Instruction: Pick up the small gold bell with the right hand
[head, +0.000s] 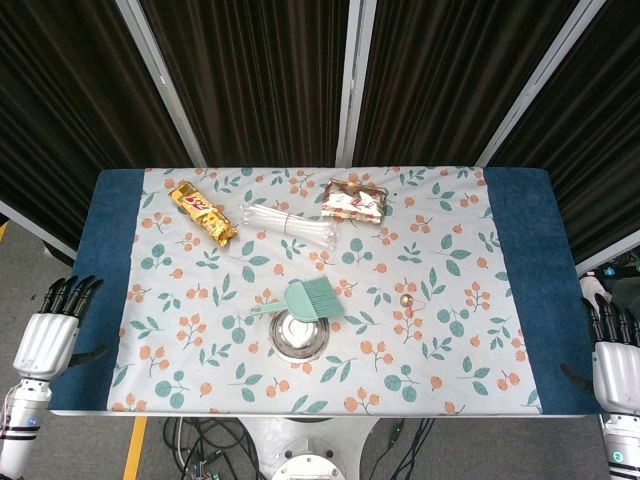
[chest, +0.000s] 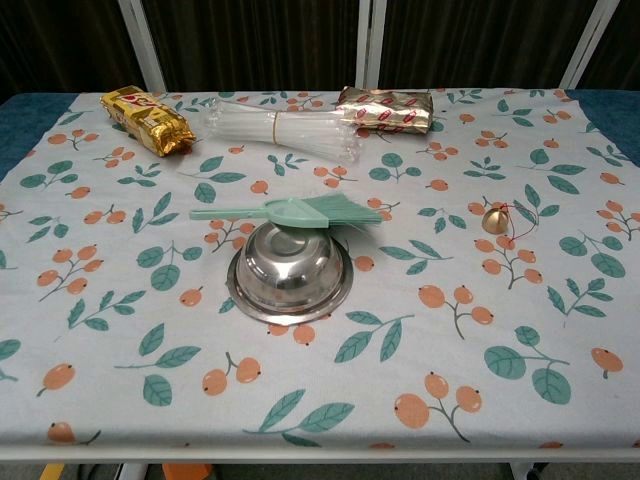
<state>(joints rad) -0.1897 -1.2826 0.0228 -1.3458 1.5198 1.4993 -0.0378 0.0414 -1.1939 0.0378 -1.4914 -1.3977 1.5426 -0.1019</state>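
Note:
The small gold bell (head: 406, 300) (chest: 493, 220) sits upright on the floral cloth, right of the table's middle. My right hand (head: 614, 352) hangs off the table's right front corner, far from the bell, fingers straight and holding nothing. At the left front corner my left hand (head: 52, 329) rests beside the table edge, fingers extended and empty. Neither hand shows in the chest view.
An upturned steel bowl (head: 300, 334) (chest: 290, 270) sits near the front centre with a green brush (head: 304, 299) (chest: 300, 211) lying on it. Further back lie a gold snack pack (head: 202, 212), a bundle of clear straws (head: 288, 226) and a shiny wrapped packet (head: 355, 201).

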